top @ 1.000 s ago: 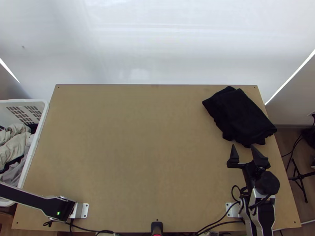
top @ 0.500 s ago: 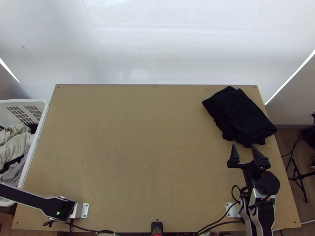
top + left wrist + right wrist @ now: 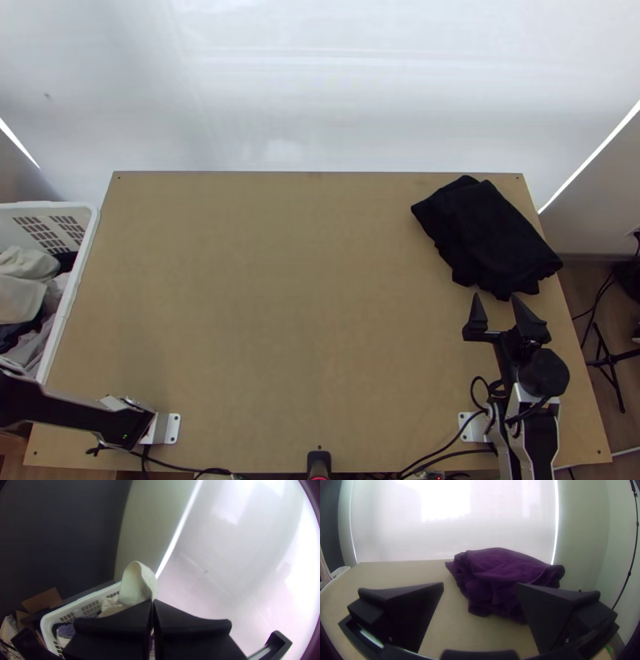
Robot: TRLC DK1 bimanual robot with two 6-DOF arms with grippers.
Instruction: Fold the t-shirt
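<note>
Part of the pale cloth hides behind the left gripper, clenched on it over the basket. The right gripper gapes near the dark cloth, by the surface's far right corner.

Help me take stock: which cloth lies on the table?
The dark cloth at the far right of the table; the pale cloths are in or above the white basket.

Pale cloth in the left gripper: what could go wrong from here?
The left gripper seems to pinch the cloth near its fingertips, so it may slip. Other laundry in the basket could come up too. The right gripper might nudge the dark cloth off the table.
</note>
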